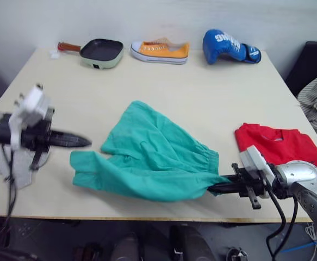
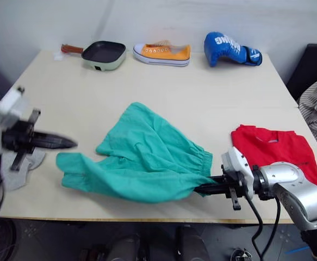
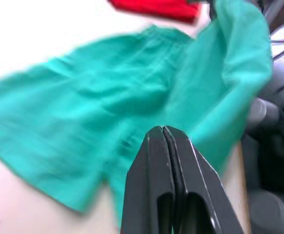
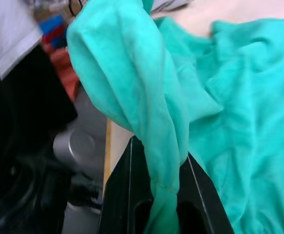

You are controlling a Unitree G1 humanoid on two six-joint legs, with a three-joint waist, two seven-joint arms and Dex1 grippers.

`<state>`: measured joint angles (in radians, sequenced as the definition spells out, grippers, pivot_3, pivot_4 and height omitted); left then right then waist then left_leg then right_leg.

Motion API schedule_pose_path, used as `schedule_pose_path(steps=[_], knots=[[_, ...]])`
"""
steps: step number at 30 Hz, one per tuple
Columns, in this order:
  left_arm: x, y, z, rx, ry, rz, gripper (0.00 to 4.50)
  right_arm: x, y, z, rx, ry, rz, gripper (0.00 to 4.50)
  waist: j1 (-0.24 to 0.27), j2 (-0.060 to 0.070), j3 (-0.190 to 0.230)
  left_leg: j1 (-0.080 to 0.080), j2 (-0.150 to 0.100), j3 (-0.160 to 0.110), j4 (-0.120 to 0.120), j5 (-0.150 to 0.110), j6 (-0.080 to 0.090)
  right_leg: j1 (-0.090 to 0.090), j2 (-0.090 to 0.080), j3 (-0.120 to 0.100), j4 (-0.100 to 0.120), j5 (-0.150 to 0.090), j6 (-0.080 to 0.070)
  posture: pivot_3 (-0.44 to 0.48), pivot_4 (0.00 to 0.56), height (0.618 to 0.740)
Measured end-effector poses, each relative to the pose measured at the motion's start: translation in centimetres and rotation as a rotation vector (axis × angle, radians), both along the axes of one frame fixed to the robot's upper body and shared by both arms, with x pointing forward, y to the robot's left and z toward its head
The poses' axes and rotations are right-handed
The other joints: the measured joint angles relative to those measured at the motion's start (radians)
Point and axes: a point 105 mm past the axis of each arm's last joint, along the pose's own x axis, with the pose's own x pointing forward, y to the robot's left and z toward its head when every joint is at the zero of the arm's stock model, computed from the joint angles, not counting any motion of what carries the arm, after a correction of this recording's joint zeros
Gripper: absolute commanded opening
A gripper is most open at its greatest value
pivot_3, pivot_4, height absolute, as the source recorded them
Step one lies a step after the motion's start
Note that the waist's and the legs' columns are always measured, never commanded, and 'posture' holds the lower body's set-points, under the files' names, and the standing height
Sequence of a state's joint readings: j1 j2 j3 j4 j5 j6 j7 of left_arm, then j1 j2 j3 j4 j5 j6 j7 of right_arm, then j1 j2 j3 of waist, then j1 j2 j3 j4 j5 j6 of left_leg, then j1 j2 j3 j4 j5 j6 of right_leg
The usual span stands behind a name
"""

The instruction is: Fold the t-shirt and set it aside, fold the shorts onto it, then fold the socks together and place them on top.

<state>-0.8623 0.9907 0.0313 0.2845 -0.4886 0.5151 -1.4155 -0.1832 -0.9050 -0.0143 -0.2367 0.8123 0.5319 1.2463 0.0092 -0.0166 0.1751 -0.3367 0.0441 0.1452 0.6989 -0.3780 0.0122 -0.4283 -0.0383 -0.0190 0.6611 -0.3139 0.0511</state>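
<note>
Teal shorts (image 1: 147, 157) look light and floppy; right gripper (image 2: 201, 188) pinches what's probably the waistband corner, left gripper (image 1: 82, 142) fingers closed, empty.

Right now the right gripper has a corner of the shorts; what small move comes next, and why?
Probably bring the left gripper, shut and empty, to the near left edge of the teal shorts and open it there. The right gripper pinches the waistband corner, the shorts lie rumpled, and the red t-shirt already sits folded to the right.
</note>
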Motion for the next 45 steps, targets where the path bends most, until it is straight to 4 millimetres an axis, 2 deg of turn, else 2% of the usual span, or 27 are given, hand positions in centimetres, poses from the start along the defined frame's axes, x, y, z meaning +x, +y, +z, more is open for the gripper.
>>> schedule_pose_path(steps=[2,5,8,10,11,12,14,17,20,22,25,29,33,41,45], knots=[[5.2,-1.9,1.8,-0.037,-0.119,0.096,0.0,1.8,0.0,0.5,0.067,0.075,-0.067,0.02,0.013,-0.002,0.0,-0.002,0.0,0.003,0.002,0.0,0.0,0.0,0.002,-0.002,-0.001,0.002,0.002,0.0,0.15,0.74],[9.0,-3.3,1.3,0.018,-0.207,0.195,0.0,3.1,-0.1,0.6,0.105,0.145,-0.131,0.02,0.005,-0.001,0.0,-0.003,0.001,0.004,-0.001,0.0,0.001,-0.004,0.0,0.001,0.0,0.001,0.002,0.0,0.15,0.74],[10.7,-4.1,-0.9,0.047,-0.193,0.235,0.0,4.1,-0.5,0.0,0.111,0.19,-0.203,0.02,-0.014,-0.001,0.0,-0.019,0.002,0.004,0.0,0.0,0.001,-0.023,-0.002,-0.001,0.004,0.001,0.002,0.0,0.15,0.74],[10.6,-4.5,-2.5,0.075,-0.143,0.205,0.0,3.9,-0.4,-0.2,0.088,0.168,-0.204,0.02,-0.02,-0.001,0.0,-0.03,0.001,0.006,0.004,0.0,0.001,-0.037,-0.003,-0.007,0.011,0.001,0.002,0.0,0.15,0.74],[10.3,-4.5,-2.9,0.094,-0.115,0.175,0.0,3.2,-0.2,-0.3,0.071,0.148,-0.183,0.02,-0.023,-0.001,0.0,-0.035,0.001,0.005,0.008,0.0,0.001,-0.042,-0.003,-0.013,0.013,0.001,0.002,0.0,0.15,0.74],[10.0,-4.5,-3.1,0.106,-0.093,0.145,0.18,2.6,0.0,-0.4,0.049,0.127,-0.157,0.0,-0.025,-0.001,0.0,-0.036,0.001,0.006,0.01,0.0,0.001,-0.044,-0.004,-0.019,0.016,0.001,0.001,0.0,0.15,0.74],[8.9,-3.8,-3.1,0.128,-0.043,0.079,0.62,1.5,0.4,-0.5,-0.021,0.042,-0.114,0.0,-0.035,-0.001,0.0,-0.036,0.001,0.006,0.012,0.0,0.001,-0.044,-0.007,-0.027,0.017,0.0,0.0,0.0,0.15,0.74],[6.3,-2.3,-3.4,0.143,0.06,-0.01,1.51,0.3,0.7,-1.3,-0.112,-0.052,-0.067,0.0,-0.047,-0.001,0.0,-0.032,0.002,0.007,0.012,-0.001,0.001,-0.04,-0.008,-0.026,0.017,0.001,0.0,0.0,0.15,0.74],[3.5,-0.2,-5.5,0.141,0.185,0.027,2.44,-0.6,1.2,-1.9,-0.153,-0.101,-0.021,0.0,-0.054,0.0,0.001,-0.03,0.003,0.001,0.015,-0.001,0.0,-0.036,-0.01,-0.019,0.017,0.001,-0.001,0.0,0.15,0.74],[-0.1,0.8,-7.8,0.207,0.282,0.006,3.04,-1.1,1.0,-2.2,-0.196,-0.142,0.003,0.0,-0.057,0.001,0.001,-0.029,0.003,-0.001,0.016,-0.001,0.0,-0.034,-0.011,-0.018,0.019,0.0,-0.002,0.0,0.15,0.74],[-4.5,-0.3,-9.6,0.246,0.365,-0.091,3.04,-1.1,0.9,-2.2,-0.223,-0.183,0.014,0.0,-0.037,0.0,0.001,-0.03,0.002,-0.003,0.018,-0.001,0.0,-0.033,-0.014,-0.02,0.018,0.0,-0.003,0.0,0.15,0.74],[-7.1,-1.2,-10.4,0.277,0.341,-0.134,3.04,-1.1,0.9,-1.9,-0.223,-0.206,0.02,0.0,-0.015,0.0,0.001,-0.027,-0.001,-0.004,0.019,-0.002,0.002,-0.027,-0.017,-0.023,0.017,0.0,-0.003,0.0,0.15,0.74],[-7.9,-2.0,-11.6,0.286,0.305,-0.118,3.04,-1.1,1.0,-1.8,-0.222,-0.211,0.025,0.0,-0.008,0.001,0.001,-0.018,-0.001,-0.009,0.016,-0.002,0.003,-0.014,-0.017,-0.028,0.01,0.0,-0.003,0.0,0.15,0.74],[-7.3,-2.5,-12.1,0.347,0.163,-0.129,3.04,-1.0,1.2,-1.7,-0.223,-0.201,0.03,0.0,-0.011,0.001,0.001,-0.018,-0.001,-0.008,0.015,-0.002,0.003,-0.014,-0.017,-0.028,0.01,0.0,-0.003,0.0,0.15,0.74],[-8.0,-2.6,-13.3,0.366,0.187,-0.153,3.04,-1.0,1.2,-1.8,-0.223,-0.196,0.03,0.0,-0.012,0.001,0.001,-0.018,-0.001,-0.008,0.015,-0.002,0.003,-0.014,-0.017,-0.028,0.01,0.0,-0.003,0.0,0.15,0.74]])
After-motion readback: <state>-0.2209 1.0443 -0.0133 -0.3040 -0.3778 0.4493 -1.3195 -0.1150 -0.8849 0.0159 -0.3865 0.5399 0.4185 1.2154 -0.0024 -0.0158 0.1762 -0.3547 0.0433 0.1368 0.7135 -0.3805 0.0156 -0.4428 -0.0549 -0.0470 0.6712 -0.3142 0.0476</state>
